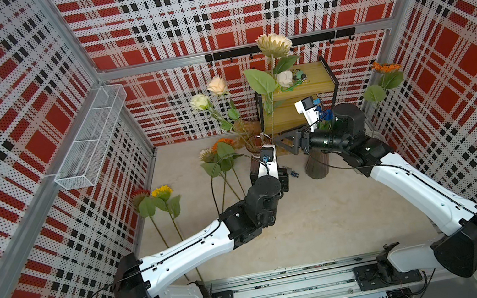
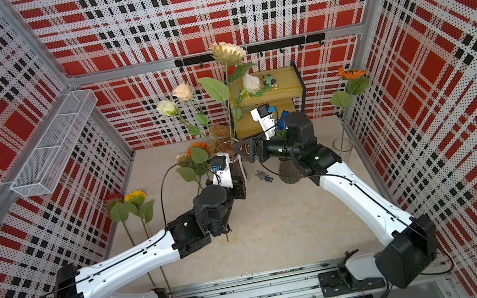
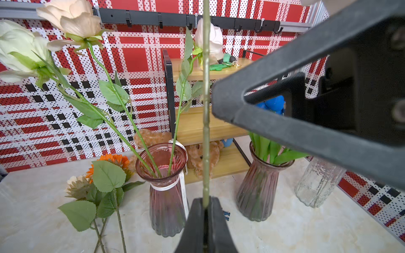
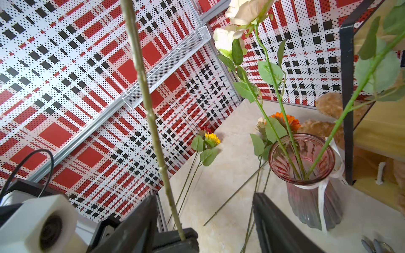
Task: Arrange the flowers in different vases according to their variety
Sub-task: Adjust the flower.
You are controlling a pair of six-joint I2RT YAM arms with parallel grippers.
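A red sunflower (image 1: 139, 195) and a yellow sunflower (image 1: 161, 191) are seen at the left of the table (image 1: 309, 217). At centre, a cream sunflower (image 1: 274, 45) is held upright, its stem (image 3: 206, 109) clamped in the left gripper (image 3: 205, 204), beside the pink vase (image 3: 166, 190) of roses (image 3: 74, 17). The stem is flanked by the parted jaws of the right gripper (image 4: 203, 208). An orange sunflower (image 1: 386, 67) is housed in the clear vase (image 3: 317, 181) at right.

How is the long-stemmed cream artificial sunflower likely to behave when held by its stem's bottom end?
Probably stiff: the green stem stands straight above the left gripper. Likely top-heavy: its large cream head may sway.
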